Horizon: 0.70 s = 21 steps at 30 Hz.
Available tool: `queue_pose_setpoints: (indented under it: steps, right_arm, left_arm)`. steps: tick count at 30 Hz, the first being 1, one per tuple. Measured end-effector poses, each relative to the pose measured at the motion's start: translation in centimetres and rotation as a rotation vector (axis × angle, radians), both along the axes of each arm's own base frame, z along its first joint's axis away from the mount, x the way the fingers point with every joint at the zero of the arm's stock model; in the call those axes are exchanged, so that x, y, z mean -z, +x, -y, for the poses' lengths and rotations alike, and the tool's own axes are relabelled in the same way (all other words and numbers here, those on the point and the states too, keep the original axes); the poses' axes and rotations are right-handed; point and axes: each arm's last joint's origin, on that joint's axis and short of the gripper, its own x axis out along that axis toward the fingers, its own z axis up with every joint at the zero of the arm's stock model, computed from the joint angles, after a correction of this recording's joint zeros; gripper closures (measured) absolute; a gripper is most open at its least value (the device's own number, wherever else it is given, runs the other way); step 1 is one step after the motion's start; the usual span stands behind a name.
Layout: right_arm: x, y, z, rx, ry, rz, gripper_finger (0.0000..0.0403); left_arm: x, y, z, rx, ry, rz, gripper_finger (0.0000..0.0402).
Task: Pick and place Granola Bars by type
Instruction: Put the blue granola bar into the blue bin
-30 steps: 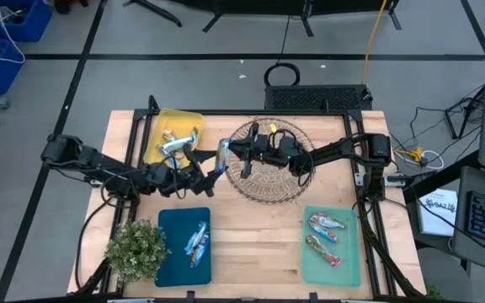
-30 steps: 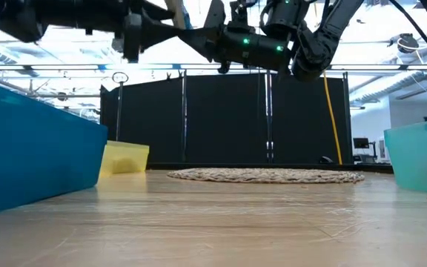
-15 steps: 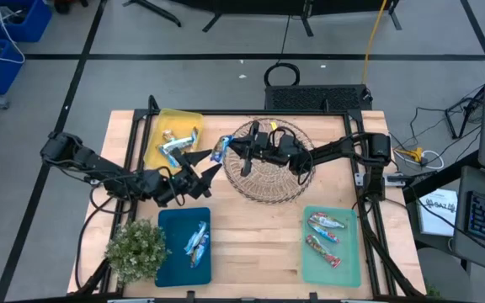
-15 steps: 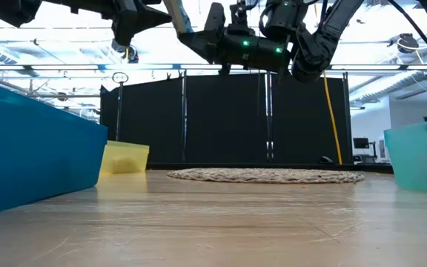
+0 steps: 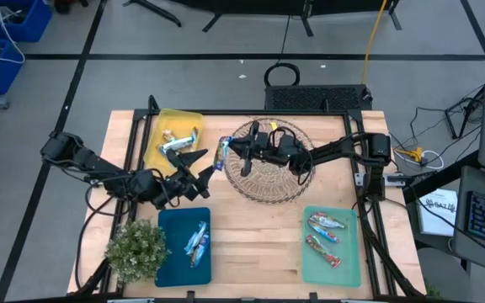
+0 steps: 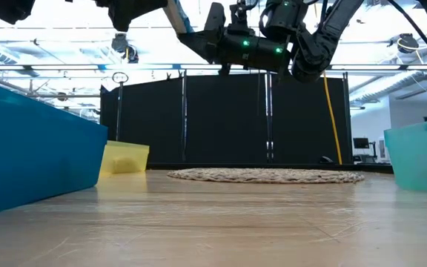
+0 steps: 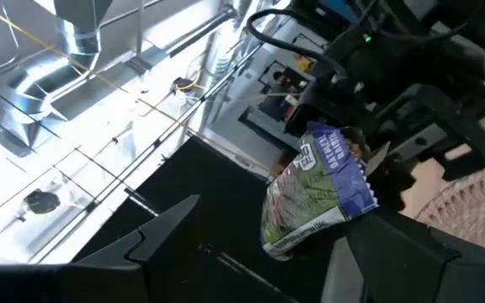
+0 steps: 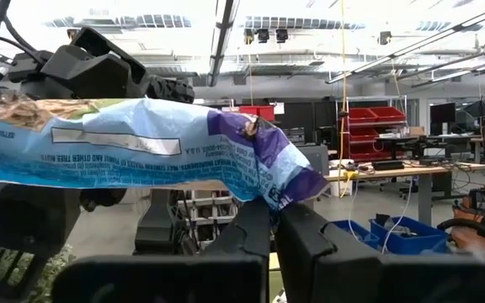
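Note:
My right gripper (image 5: 231, 151) hangs over the left rim of the round wicker basket (image 5: 269, 178), shut on a blue and silver granola bar (image 5: 223, 152). My left gripper (image 5: 206, 163) stands open just left of that bar; its fingers (image 7: 165, 238) show apart with the bar (image 7: 314, 189) ahead of them, untouched. More bars lie in the trays: some in the yellow tray (image 5: 180, 140), some in the blue tray (image 5: 196, 240), two in the green tray (image 5: 325, 236). My right gripper pinches the bar's purple-blue crimped end (image 8: 269, 187) between its two fingertips (image 8: 255, 225). The fingers reach in about level from the table's right side. The bar sticks out sideways past the fingertips, lifted clear of basket and table.
A small potted plant (image 5: 136, 249) stands at the near left corner beside the blue tray (image 5: 168, 220). The yellow tray (image 5: 162, 119) is far left, the green tray (image 5: 349, 261) near right. Bare wood lies between the blue and green trays.
My left gripper has risen, drawn back a little toward the table's left and rolled its wrist, staying open. My right gripper has held the bar in place above the basket's rim.

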Motion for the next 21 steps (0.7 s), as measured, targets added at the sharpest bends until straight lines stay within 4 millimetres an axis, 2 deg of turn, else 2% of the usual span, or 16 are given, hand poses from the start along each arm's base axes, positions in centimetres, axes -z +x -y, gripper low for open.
queue_pose_setpoints:
  steps: [9, 21]
  right_arm:
    - [0.00, 0.00, 0.00, 0.000, 0.000, 0.000, 0.0403]
    - [-0.26, -0.09, -0.05, -0.020, -0.004, 0.028, 0.0403]
  left_arm:
    - [0.11, 0.26, 0.41, 0.173, -0.045, 0.057, 0.0119]
    - [0.80, 0.49, 0.27, 0.148, -0.099, 0.016, 0.0119]
